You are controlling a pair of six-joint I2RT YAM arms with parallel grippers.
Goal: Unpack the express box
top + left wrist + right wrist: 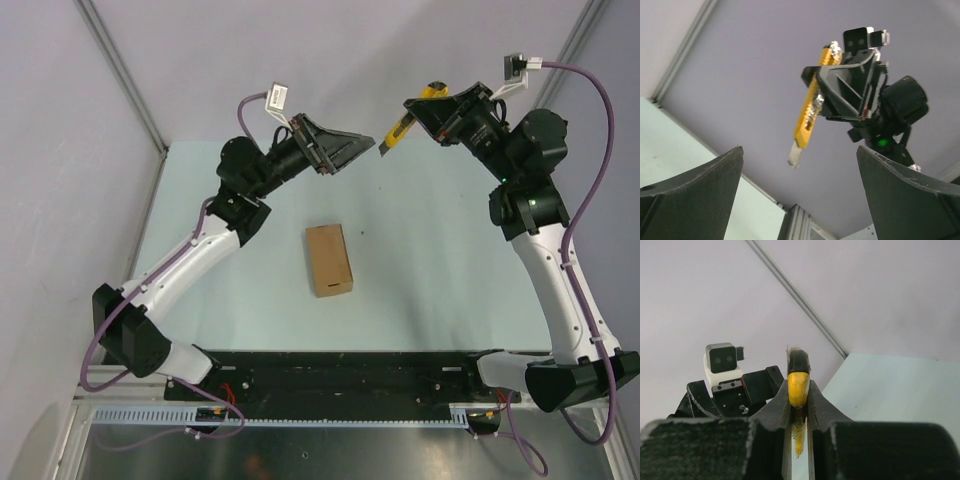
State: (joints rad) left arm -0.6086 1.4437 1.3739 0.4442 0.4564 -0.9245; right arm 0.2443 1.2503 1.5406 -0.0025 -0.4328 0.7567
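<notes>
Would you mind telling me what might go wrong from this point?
The slim yellow-and-black utility knife, clamped in the right end effector, points its tip near the open left end effector; they could collide. The small brown cardboard box lies unheld on the table, so it may slide under a cut.

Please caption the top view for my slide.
Right gripper holds the utility knife; left gripper open; express box untouched.

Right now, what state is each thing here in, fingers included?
express box, closed, lying flat on the table, untouched.
utility knife, gripped, held up off the table.
left fingers, wide open, empty.
right fingers, shut on the utility knife.
</notes>
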